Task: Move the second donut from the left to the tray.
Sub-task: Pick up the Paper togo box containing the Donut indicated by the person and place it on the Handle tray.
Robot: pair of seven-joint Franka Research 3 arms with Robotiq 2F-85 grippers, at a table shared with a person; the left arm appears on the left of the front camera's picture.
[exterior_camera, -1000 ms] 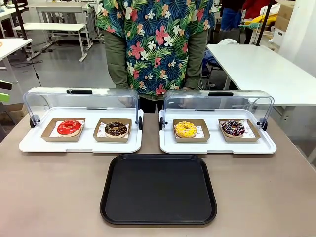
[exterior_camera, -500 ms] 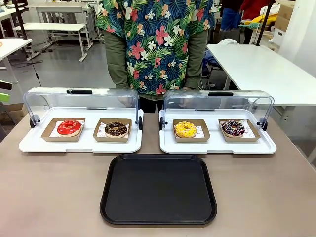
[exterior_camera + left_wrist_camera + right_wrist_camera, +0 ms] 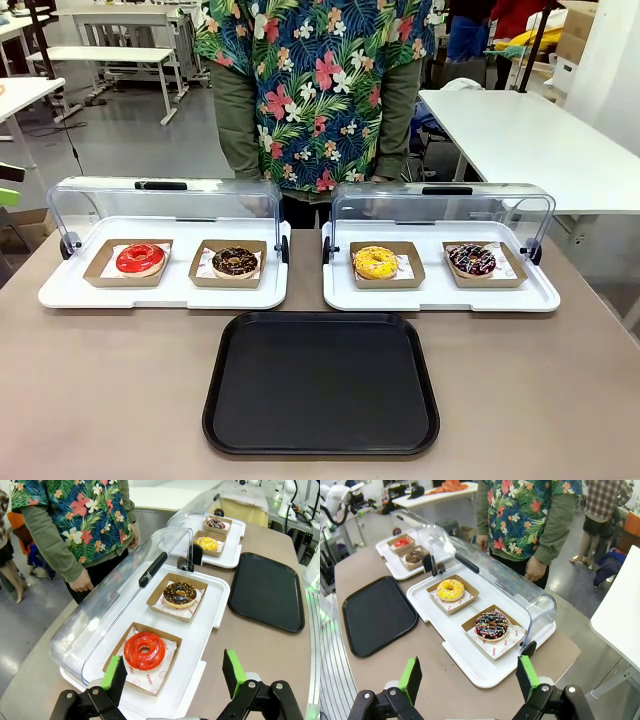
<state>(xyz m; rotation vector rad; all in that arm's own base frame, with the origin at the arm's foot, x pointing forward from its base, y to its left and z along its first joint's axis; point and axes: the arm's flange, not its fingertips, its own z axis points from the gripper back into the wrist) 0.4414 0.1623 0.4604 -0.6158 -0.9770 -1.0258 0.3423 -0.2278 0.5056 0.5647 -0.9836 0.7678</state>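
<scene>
My left gripper hangs with its jaws spread wide and nothing between the green pads, high up, out to the left of the left white tray. My right gripper is the same, jaws apart and empty, high up, out to the right of the right white tray. The second donut from the left – chocolate-brown with light speckles – sits in its square cardboard holder on the left white tray, on the side nearer the middle of the table. Beside it on that tray lies the red-glazed donut in a holder of its own. Both clear lids are tipped back toward the far edge, so the donuts lie uncovered. The right white tray carries a yellow donut and a dark sprinkled donut. The black tray lies flat on the table on my side, centred in front of the gap between the two white trays – close to them but not touching. A person in a flowered shirt stands at the far side, arms down.
</scene>
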